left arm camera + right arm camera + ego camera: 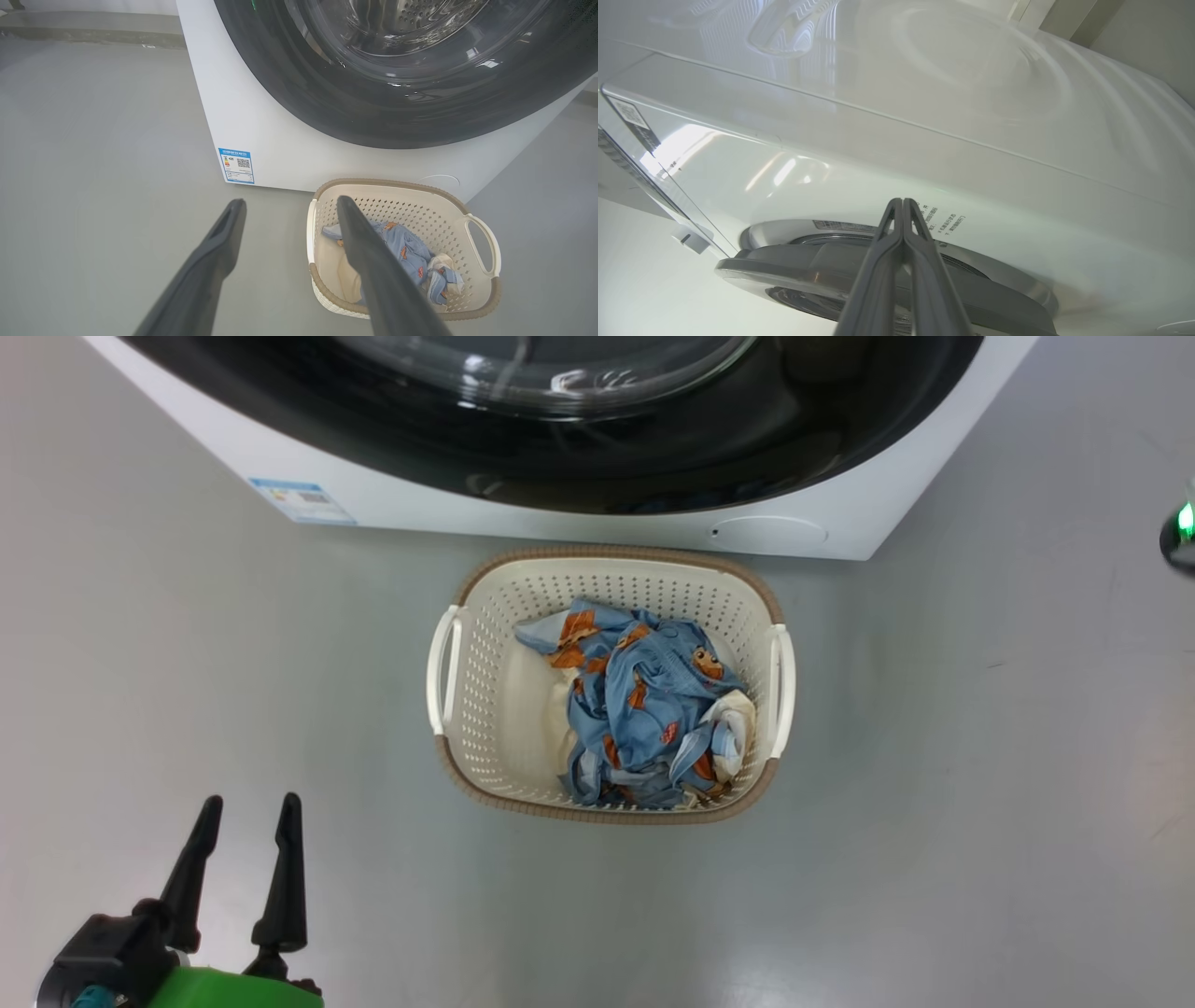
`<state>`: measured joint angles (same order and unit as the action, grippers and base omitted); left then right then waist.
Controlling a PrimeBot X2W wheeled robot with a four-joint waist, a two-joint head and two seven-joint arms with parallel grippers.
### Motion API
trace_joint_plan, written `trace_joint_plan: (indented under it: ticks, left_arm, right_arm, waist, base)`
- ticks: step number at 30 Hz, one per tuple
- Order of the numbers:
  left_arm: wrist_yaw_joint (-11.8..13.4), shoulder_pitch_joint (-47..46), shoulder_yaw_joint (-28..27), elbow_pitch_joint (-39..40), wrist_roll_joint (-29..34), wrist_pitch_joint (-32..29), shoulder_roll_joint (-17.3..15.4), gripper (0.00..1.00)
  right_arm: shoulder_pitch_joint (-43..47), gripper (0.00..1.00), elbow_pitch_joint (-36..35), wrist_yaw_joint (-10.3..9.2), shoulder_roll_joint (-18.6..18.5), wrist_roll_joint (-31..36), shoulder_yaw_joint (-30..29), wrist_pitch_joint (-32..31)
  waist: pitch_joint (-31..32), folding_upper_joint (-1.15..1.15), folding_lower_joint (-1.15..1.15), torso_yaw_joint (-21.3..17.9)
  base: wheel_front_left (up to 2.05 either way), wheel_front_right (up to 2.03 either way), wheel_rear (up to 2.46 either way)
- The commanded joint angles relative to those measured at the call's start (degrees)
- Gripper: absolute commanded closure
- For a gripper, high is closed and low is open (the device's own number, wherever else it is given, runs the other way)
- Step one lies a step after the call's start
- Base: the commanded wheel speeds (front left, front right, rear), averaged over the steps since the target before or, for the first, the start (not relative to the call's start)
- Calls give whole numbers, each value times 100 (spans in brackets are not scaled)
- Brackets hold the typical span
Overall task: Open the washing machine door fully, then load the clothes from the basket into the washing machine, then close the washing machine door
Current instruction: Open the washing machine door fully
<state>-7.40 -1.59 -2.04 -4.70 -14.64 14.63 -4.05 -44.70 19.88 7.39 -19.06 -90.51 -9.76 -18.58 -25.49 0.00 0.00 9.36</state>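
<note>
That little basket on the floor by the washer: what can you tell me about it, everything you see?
The basket is a small oval tub, cream plastic by the look, its walls full of holes, with a brown rim and a white handle at each side. It stands upright on the grey floor close before the white washing machine; whether they touch I cannot tell. Blue printed clothes lie bundled inside it. The open left gripper hangs apart from it.

Head view looks steeply down: basket (485, 709), washing machine (448, 511) at twelve o'clock. Left wrist view shares both, lower. Right wrist view looks up the machine, close.
</note>
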Motion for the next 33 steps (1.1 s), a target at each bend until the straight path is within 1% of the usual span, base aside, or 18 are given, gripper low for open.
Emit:
trace_joint_plan:
  ticks: [1, 5, 9, 18, 26, 33]
  left_arm:
    - [-9, -53, -202, 121, -40, 37, -87, 0]
    - [-9, -61, -197, 110, -48, 37, -63, 0]
    - [-9, 6, -192, 112, -62, 37, -35, 0]
    - [-9, -74, -197, 66, -105, 37, 31, 0]
    - [-9, -101, -212, 29, -108, 37, 64, 0]
    - [-9, -15, -267, -102, -64, 37, 82, 0]
  right_arm:
    - [-176, 100, -219, 10, -72, 92, 177, -95]
    - [-428, 100, -327, 10, -69, 116, 363, -247]
    - [-610, 100, -408, 10, -146, 137, 488, -409]
    - [-966, 100, -377, 10, -263, 210, 778, -656]
    - [-1255, 100, -269, 10, -308, 269, 1065, -857]
    - [-1420, 100, -151, 10, -539, 365, 1305, -1120]
  waist:
    - [-73, 0, 0, 71]
    - [-122, 0, 0, 143]
    - [-214, 0, 0, 245]
    - [-399, 0, 0, 434]
    - [-459, 0, 0, 488]
    - [-446, 0, 0, 487]
  base:
    - [0, 0, 0]
    - [0, 0, 0]
    - [0, 0, 0]
    - [0, 0, 0]
    - [0, 0, 0]
    - [0, 0, 0]
